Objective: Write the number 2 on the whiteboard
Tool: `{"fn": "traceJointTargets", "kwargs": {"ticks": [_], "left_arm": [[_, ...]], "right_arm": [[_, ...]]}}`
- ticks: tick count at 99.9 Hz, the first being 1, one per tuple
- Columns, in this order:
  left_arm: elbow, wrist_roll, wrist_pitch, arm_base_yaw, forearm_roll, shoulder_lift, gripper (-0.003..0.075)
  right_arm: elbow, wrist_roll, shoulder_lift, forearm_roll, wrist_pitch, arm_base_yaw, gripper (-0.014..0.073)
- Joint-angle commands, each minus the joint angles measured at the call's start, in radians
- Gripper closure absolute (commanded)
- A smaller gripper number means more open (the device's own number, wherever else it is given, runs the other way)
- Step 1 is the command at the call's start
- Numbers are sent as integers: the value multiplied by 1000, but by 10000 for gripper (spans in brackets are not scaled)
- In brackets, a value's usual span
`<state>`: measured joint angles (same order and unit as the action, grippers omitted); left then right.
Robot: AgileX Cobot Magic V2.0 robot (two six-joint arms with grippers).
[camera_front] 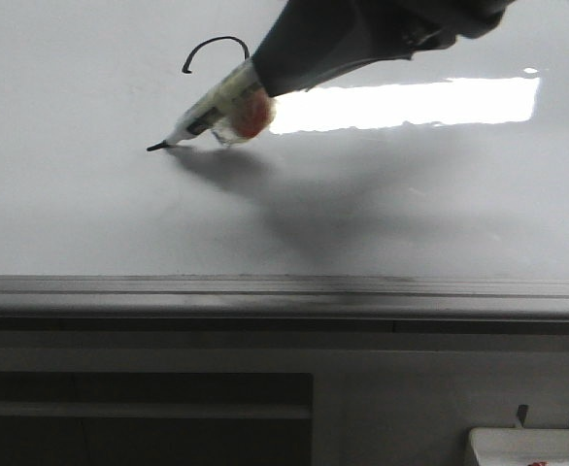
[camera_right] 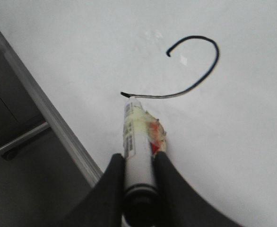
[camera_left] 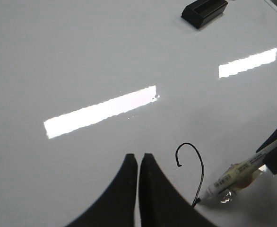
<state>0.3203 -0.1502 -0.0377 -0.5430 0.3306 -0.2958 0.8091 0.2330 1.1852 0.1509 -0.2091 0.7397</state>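
While right pincer point(camera_right: 139, 163) grips marker point(camera_right: 137, 142), tip on whiteboard point(camera_front: 90, 214), number 2 point(camera_right: 195, 71) half-drawn; left pincer point(camera_left: 138, 163) clenched.

It looks like a lab or test room set up for a writing trial. A large glossy whiteboard point(camera_front: 90, 214) fills nearly every view, mirroring long ceiling light strips like those of an office or lab. A grey metal ledge point(camera_front: 284, 291) edges it, a plain grey cabinet front point(camera_front: 440, 408) sits below, and a black block point(camera_left: 204, 11) rests on the board.
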Motion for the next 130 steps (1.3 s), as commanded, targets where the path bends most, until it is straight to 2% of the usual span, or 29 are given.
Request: {"fn": "traceJointTargets", "kwargs": {"ticks": [1, 22, 39, 71, 80, 89, 104, 111, 115, 130], "left_arm": [[29, -11, -66, 0, -11, -7, 741], [29, -11, -66, 0, -11, -7, 741], [29, -11, -66, 0, -11, -7, 741], [27, -11, -65, -2, -9, -7, 740], [12, -11, -67, -21, 31, -7, 731], [-14, -11, -72, -59, 59, -9, 642], [-42, -11, -71, -172, 69, -53, 350], [-44, -11, -67, -228, 121, -96, 254], [-44, -11, -67, -257, 146, -131, 237], [-42, -11, -88, -313, 268, -281, 253]], "right_arm": [[-2, 0, -65, -20, -26, -45, 643], [-80, -19, -207, -20, -83, -69, 643], [-82, -19, -235, -19, -46, -63, 643], [-5, 14, -235, -28, -32, 102, 643], [15, 18, -217, -38, -36, 147, 643], [46, 20, -184, -45, -59, 176, 643], [107, 27, -115, -54, -111, 207, 643], [140, 29, -80, -75, -162, 216, 643], [157, 29, -60, -77, -192, 223, 643], [210, 31, -13, -77, -234, 250, 643]]}}
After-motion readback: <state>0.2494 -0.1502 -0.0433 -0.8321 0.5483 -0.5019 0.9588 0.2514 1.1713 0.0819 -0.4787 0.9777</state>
